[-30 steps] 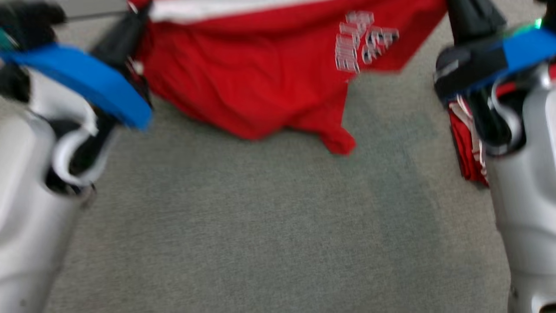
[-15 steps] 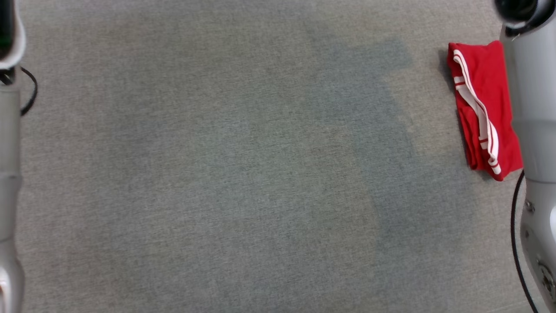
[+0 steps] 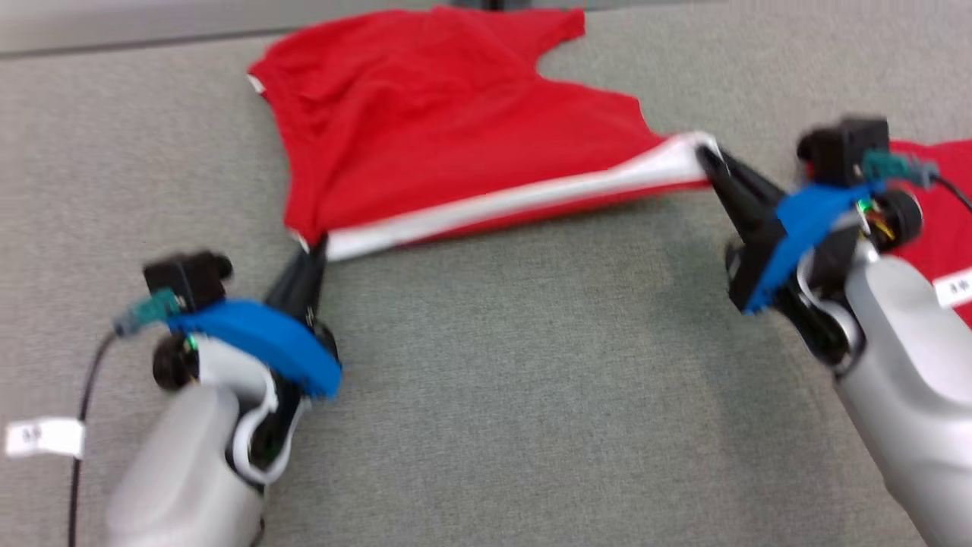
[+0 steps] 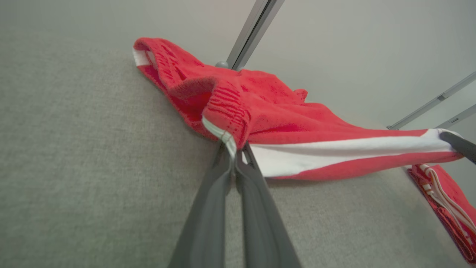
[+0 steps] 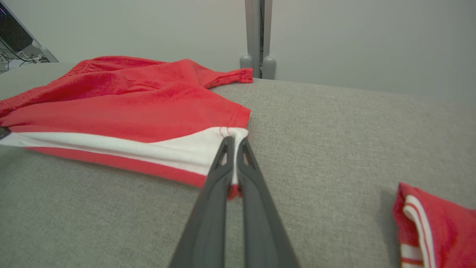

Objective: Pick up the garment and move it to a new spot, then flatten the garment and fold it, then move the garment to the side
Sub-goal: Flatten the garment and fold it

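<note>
The red garment [image 3: 456, 129] with a white side stripe lies spread on the grey surface at the upper middle of the head view. Its near edge is stretched taut between my two grippers. My left gripper [image 3: 315, 251] is shut on the left corner of that edge; the left wrist view shows the cloth [image 4: 282, 126] pinched at my gripper [image 4: 233, 147]. My right gripper [image 3: 706, 156] is shut on the right corner by the white stripe, and the right wrist view has the garment [image 5: 130, 104] clamped at the gripper's [image 5: 233, 139] tips.
A second red garment [image 3: 938, 220], folded, with white stripes, lies at the right behind my right arm; the folded garment [image 5: 435, 227] also sits low right in the right wrist view. A grey post [image 5: 258, 37] and wall stand beyond the far edge. A cable [image 3: 83, 403] trails by my left arm.
The head camera has swung a lot between frames. A second ago the garment hung lifted between raised grippers; now it lies on the surface with its near edge pulled taut.
</note>
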`<state>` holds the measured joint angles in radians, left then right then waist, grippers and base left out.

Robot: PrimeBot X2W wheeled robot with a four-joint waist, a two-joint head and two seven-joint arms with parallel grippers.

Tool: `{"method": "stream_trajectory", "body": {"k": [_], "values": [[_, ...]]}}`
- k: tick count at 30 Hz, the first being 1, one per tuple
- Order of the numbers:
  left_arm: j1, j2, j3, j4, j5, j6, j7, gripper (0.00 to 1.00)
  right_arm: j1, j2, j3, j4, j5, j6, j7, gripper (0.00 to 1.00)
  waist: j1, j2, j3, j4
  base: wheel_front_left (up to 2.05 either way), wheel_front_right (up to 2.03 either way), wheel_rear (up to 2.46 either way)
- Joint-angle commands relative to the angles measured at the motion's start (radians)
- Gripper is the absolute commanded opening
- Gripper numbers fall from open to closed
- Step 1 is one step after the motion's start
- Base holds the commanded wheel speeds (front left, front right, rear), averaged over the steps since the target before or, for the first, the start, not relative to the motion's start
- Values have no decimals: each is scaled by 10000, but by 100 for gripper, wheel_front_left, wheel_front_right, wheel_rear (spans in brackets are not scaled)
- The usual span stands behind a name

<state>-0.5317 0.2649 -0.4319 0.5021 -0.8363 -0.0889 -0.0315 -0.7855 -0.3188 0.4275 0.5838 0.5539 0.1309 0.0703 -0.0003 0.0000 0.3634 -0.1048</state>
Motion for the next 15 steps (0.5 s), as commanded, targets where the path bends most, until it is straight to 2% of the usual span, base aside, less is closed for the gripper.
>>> {"method": "stream_trajectory", "body": {"k": [1,4,5,7,12,15], "values": [[376,47,-58,-74,-48,-12,84,0,554,-319,-165,-272,167,-1,209,0,3,0,-186,37,0,0,0],[1496,224,-203,-562,-297,120,485,0,2099,-858,-612,-1470,491,-6,930,0,3,0,-592,223,0,0,0],[2263,397,-266,-1211,-477,266,808,0,3234,-1129,-1100,-2429,603,-9,1546,0,3,0,-826,311,0,0,0],[3051,684,-324,-2095,-581,545,1142,0,4370,-1274,-1674,-3527,561,-10,2305,0,3,0,-984,357,0,0,0],[5179,1482,-365,-5109,-902,1461,1984,0,7094,-860,-3449,-6833,-287,-10,4504,0,3,0,-1150,331,0,0,0],[6361,1978,-265,-6973,-1085,2068,2387,0,8388,-129,-4512,-8711,-906,-7,5744,0,3,0,-1189,331,0,0,0]]}}
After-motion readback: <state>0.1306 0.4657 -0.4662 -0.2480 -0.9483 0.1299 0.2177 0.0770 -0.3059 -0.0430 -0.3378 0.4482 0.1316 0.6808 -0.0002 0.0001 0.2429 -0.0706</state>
